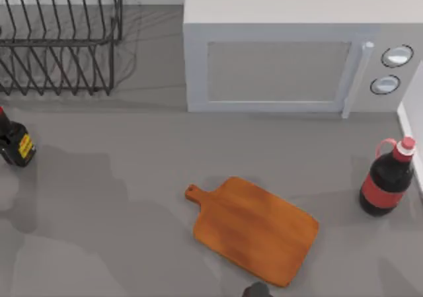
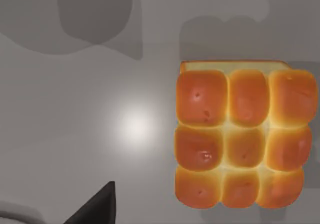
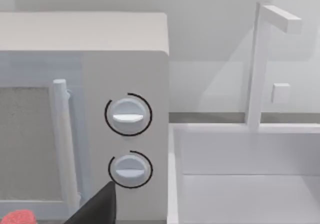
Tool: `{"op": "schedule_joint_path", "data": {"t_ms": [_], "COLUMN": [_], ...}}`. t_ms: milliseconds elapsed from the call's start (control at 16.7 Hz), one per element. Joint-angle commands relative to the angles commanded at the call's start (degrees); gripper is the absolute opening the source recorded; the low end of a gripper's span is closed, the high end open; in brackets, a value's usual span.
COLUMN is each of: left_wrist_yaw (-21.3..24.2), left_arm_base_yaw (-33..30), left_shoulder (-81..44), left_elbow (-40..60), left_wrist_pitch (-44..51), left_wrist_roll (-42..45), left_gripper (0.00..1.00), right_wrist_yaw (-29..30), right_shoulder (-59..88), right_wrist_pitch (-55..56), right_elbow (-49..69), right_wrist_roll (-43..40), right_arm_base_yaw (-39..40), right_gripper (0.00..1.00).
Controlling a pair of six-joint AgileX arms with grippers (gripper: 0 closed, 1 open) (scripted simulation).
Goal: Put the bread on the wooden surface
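Note:
The bread (image 2: 244, 138), a golden-brown block of pull-apart buns, lies flat on the grey countertop (image 2: 75, 134) under my left wrist camera. A dark piece of my left gripper (image 2: 97, 208) juts into that view, well apart from the bread and touching nothing. The wooden surface (image 1: 254, 229) is an orange-brown cutting board with a pierced handle, lying bare near the table's front centre. In the right wrist view, a dark piece of my right gripper (image 3: 97, 206) faces the microwave's knobs (image 3: 128, 115) and holds nothing.
A white microwave (image 1: 277, 65) stands at the back, a wire dish rack (image 1: 59, 39) at back left. A dark cola bottle (image 1: 386, 181) stands right, a small dark bottle (image 1: 16, 145) at the left edge. A white sink (image 3: 245, 184) lies beside the microwave. A dark rounded part (image 1: 256, 290) sits by the board's front edge.

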State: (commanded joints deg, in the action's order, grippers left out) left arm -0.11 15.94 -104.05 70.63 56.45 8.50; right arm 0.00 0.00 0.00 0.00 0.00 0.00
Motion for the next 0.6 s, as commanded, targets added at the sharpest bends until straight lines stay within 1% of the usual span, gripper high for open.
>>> {"op": "schedule_joint_path", "data": {"t_ms": [360,480,600], "left_wrist_yaw": [0.01,0.03,0.04], "left_arm_base_yaw": [-0.24,-0.11,-0.03], "left_shoulder": [-0.12,-1.23,-3.12], "left_elbow": [-0.08,-1.44,-3.54], "left_wrist_pitch": [-0.14,-2.23,-6.67], "left_wrist_roll": [-0.04,-0.08,0.04], "left_gripper": [1.0,1.0,1.0], "right_wrist_yaw": [0.0,0.0,0.0], "right_shoulder": [0.0,0.0,0.0], "right_wrist_pitch": [0.0,0.0,0.0], "right_elbow": [0.0,0.0,0.0], "right_wrist_roll": [0.0,0.0,0.0], "right_arm_base_yaw": [0.0,0.0,0.0], "right_gripper": [1.0,1.0,1.0]}}
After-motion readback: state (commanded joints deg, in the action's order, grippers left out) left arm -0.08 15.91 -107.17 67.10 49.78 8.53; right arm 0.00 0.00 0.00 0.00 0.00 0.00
